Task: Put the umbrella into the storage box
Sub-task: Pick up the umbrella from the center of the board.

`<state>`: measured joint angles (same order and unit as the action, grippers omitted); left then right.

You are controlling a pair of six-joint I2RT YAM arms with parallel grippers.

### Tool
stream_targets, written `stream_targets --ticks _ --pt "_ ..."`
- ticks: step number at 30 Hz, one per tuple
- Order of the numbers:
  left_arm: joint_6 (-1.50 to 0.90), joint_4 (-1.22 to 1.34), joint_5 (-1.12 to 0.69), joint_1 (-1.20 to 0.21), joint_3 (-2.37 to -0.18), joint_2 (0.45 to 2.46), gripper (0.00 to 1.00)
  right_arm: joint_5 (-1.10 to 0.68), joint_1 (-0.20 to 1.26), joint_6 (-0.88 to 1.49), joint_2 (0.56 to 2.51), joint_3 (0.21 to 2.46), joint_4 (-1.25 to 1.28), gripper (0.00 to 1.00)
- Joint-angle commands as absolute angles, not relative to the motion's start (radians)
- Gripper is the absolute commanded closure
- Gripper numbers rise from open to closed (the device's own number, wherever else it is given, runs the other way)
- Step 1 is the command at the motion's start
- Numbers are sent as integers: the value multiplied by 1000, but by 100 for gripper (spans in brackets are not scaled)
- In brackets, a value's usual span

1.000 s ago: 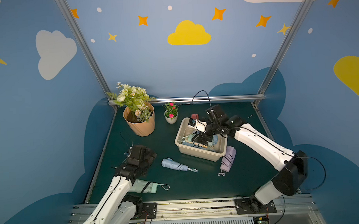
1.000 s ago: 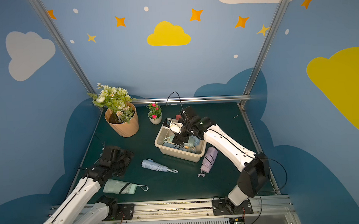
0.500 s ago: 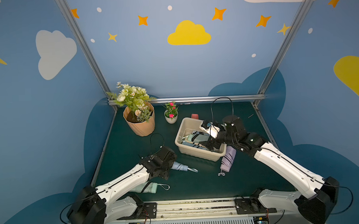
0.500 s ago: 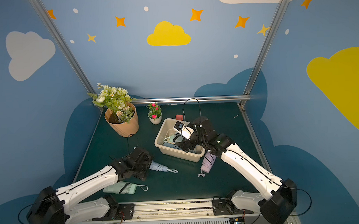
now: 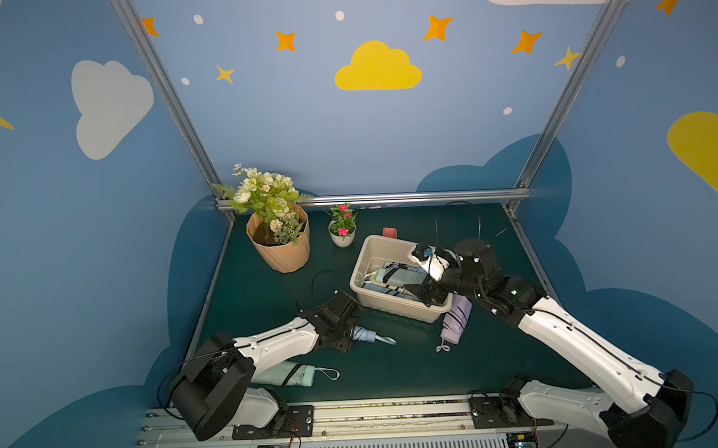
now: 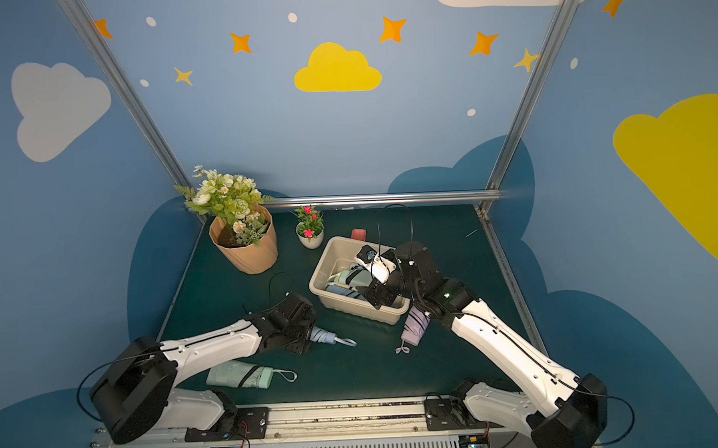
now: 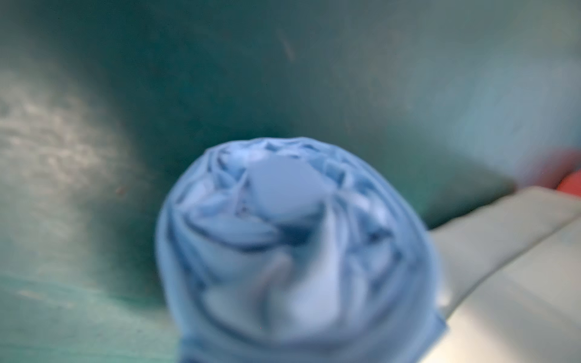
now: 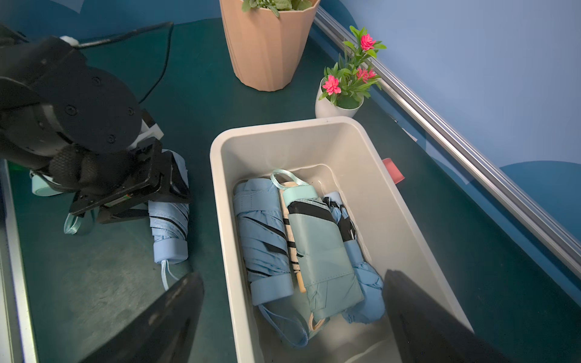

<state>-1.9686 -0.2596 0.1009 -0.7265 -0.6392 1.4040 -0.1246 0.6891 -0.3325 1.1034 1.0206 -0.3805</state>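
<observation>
Pale-blue folded fabric umbrella (image 8: 169, 229) between closing jaws of left gripper (image 5: 349, 335), beside cream rectangular plastic storage box (image 8: 217, 176), right gripper (image 8: 292, 276) spread wide above box

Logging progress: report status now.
Left gripper closing on light-blue folded umbrella, on green table. Right gripper open, empty, over cream plastic storage box: may block drop.
</observation>
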Motion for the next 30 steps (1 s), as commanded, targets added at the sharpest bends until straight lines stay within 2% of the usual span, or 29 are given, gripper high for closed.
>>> stream_targets --ticks 1,3,8,12,14,19,22,26,30 --pt "-1987 -282 96 -719 -638 1397 59 -94 693 -313 1080 1001 -338 5" --pt "-1973 -327 116 -718 -651 1375 64 -89 692 -298 1078 994 -333 5" --pt "-1903 -515 201 -714 -727 1321 70 -84 692 -272 1081 989 -315 6" --pt "-1719 -607 297 -715 -829 1289 79 -61 686 -256 1087 992 -311 6" --pt "-1570 -640 345 -716 -904 1290 80 -39 679 -241 1088 992 -310 6" --pt "-1053 -619 394 -725 -1109 1308 96 10 634 -197 1065 986 -310 6" --pt "-705 -547 368 -742 -1206 1315 98 21 590 -169 1036 979 -312 7" --pt "-295 -499 262 -750 -1323 1365 97 9 508 -139 998 977 -335 7" --pt "100 -568 83 -750 -1481 1477 97 -6 437 -136 955 983 -367 8"
